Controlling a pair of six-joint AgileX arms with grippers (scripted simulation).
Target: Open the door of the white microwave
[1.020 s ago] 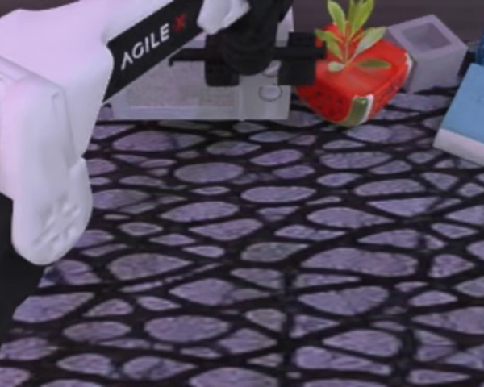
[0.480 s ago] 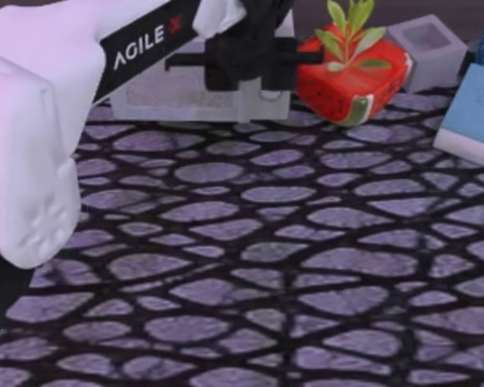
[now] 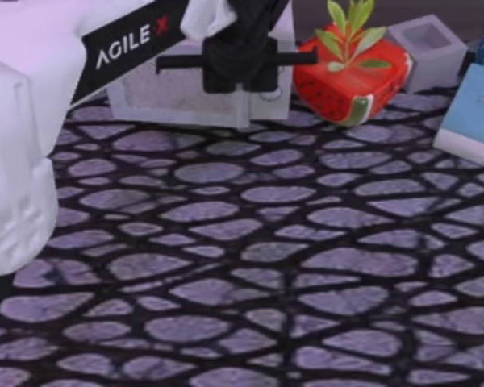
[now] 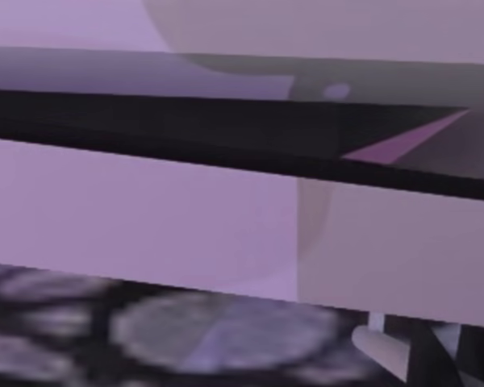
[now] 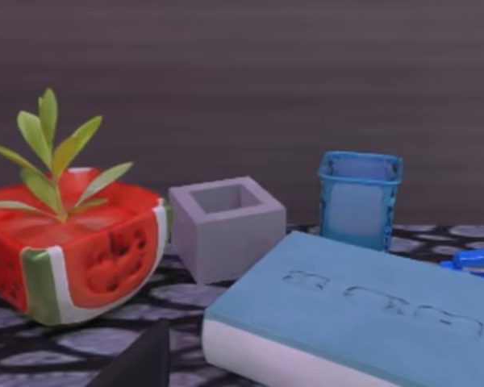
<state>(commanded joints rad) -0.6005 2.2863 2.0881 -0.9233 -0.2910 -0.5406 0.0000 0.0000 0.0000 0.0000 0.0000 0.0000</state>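
The white microwave (image 3: pixel 281 28) stands at the table's back left, largely covered by my left arm. Its door (image 3: pixel 165 93), with the grey speckled mesh window, is swung a little out from the front; its free edge (image 3: pixel 243 113) stands forward of the knob panel (image 3: pixel 268 94). My left gripper (image 3: pixel 238 76), black, sits at that free edge, shut on the door. The left wrist view is filled with white microwave panels (image 4: pixel 145 218) with a dark gap (image 4: pixel 226 129) between them. My right gripper (image 5: pixel 143 364) shows only as a dark tip in its own wrist view, parked outside the top view.
A watermelon-shaped planter (image 3: pixel 351 74) with green leaves stands just right of the microwave. Just right of it is a small grey open cube (image 3: pixel 426 50). A blue book (image 3: pixel 474 113) and a blue cup (image 5: pixel 360 197) are at the far right. The table has a purple cobblestone pattern.
My left arm has drawn back toward the left, and the door's free edge has swung out from the microwave's front with the gripper.
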